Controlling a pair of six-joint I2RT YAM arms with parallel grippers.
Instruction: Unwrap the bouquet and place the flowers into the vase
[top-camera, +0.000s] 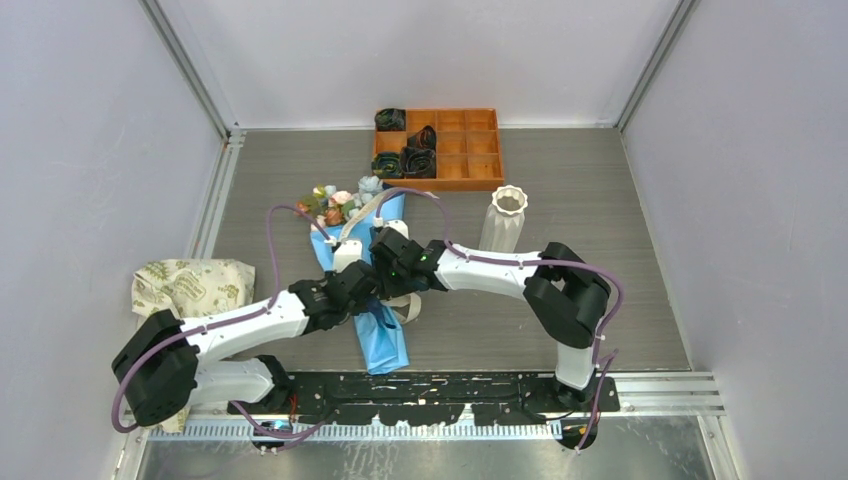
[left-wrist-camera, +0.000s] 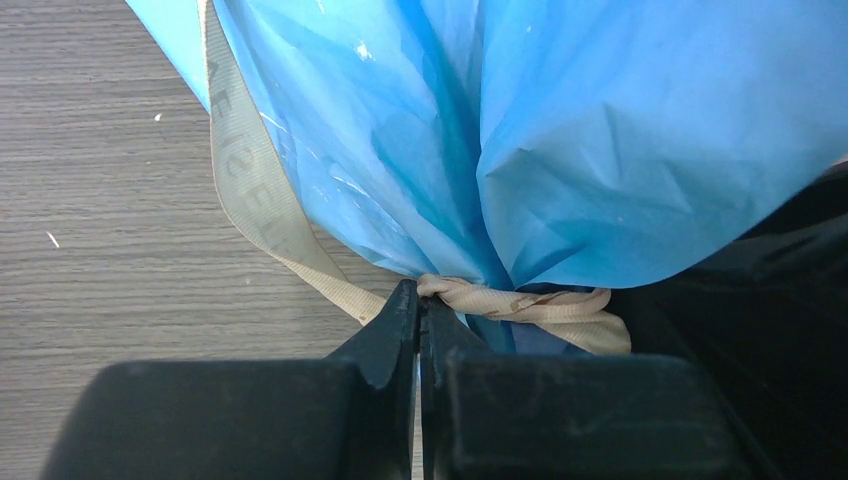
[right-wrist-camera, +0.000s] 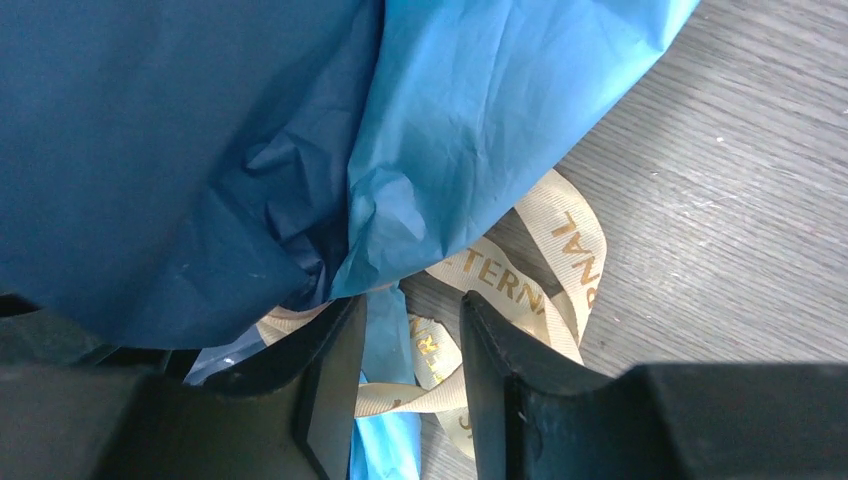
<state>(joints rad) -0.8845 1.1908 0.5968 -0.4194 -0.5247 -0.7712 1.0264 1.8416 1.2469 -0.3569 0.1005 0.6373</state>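
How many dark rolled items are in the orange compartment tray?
4 dark rolled items in the orange compartment tray: back-left cell, front-left cell, and two in the next column, middle and front. They crowd together, so another may be hidden.

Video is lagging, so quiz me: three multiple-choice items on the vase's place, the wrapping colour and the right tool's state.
1. The vase stands: A) left of the bouquet; B) right of the bouquet, near the tray; C) inside the tray.
2. The wrapping paper is: A) red; B) green; C) blue.
3. The right tool is: A) open; B) shut on a stem; C) out of view.
B: top view shows it there. C: blue in every view. A: fingers apart over the ribbon.
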